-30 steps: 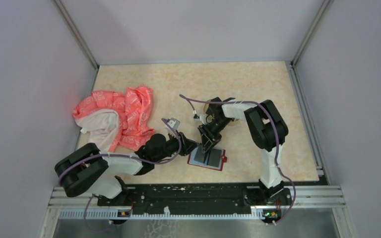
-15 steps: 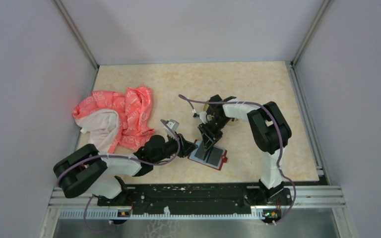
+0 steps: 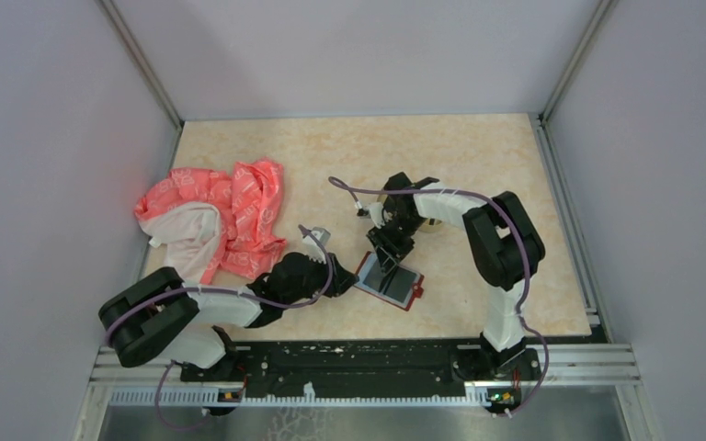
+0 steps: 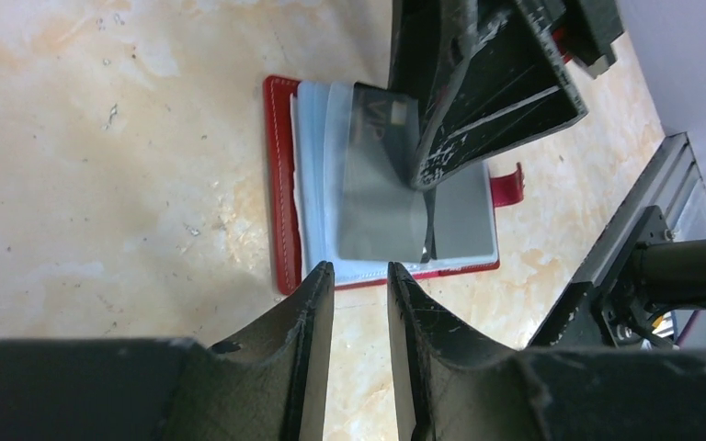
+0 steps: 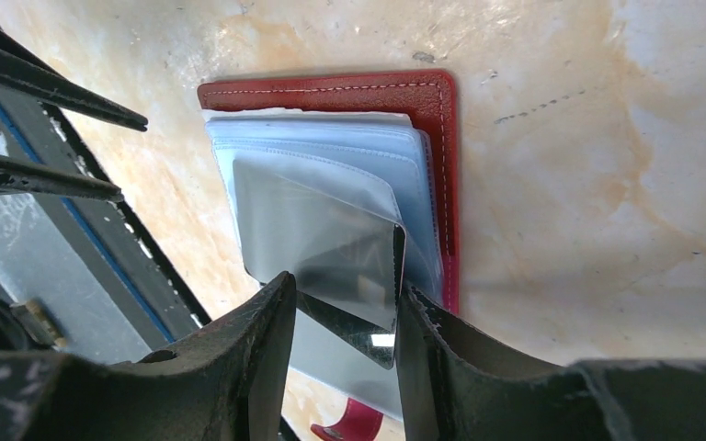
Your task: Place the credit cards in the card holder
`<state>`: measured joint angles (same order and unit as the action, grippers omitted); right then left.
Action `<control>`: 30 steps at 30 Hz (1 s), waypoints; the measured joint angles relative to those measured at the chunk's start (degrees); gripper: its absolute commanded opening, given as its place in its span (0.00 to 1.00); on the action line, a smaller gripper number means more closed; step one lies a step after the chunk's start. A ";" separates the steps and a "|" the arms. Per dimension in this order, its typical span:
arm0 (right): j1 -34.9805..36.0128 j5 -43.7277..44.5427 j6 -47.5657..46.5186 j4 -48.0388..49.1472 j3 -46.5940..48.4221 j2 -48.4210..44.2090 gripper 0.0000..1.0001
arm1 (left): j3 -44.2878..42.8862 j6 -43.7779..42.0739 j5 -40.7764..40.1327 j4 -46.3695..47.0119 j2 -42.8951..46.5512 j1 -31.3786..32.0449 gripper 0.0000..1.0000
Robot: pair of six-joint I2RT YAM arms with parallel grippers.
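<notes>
While the right claw [image 5: 342,292] has a grey card [image 5: 322,239] loosely between its parted fingers over the open red wallet [image 5: 441,138], the left claw [image 4: 358,276] sits parted and empty just left of it.

The left arm [image 3: 204,308] and right arm [image 3: 495,241] are each built of bulky matte-black joint housings joined by white link shells, with a purple cable [image 3: 347,188] looping back from behind the wrist. The left gripper [image 4: 360,271] has black wedge-shaped fingers [image 4: 299,340], scuffed pale near the tips. The right gripper [image 5: 345,294] has matching black ones, speckled with wear.
</notes>
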<state>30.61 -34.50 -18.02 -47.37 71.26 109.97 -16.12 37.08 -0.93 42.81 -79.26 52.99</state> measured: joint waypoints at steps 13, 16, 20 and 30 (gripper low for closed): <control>0.15 0.02 -1.01 0.07 -0.02 -0.63 0.48 | 0.00 -0.09 -0.33 -0.57 -0.72 0.00 0.35; -0.57 -1.01 -1.57 -0.46 -0.02 -0.61 0.48 | 0.00 -0.50 -0.31 -0.28 -0.79 -0.02 0.35; -1.16 -1.90 -2.36 -1.07 -0.02 -0.61 0.48 | 0.00 -0.74 -0.09 0.48 -1.38 0.00 0.35; -2.21 -2.64 -2.82 -1.73 -0.02 -0.61 0.48 | -0.02 -0.83 0.09 1.36 -1.73 0.00 0.35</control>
<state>28.40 -37.15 -20.84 -49.10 71.24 109.36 -16.14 36.25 -0.84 44.16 -80.99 52.99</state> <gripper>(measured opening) 0.474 0.351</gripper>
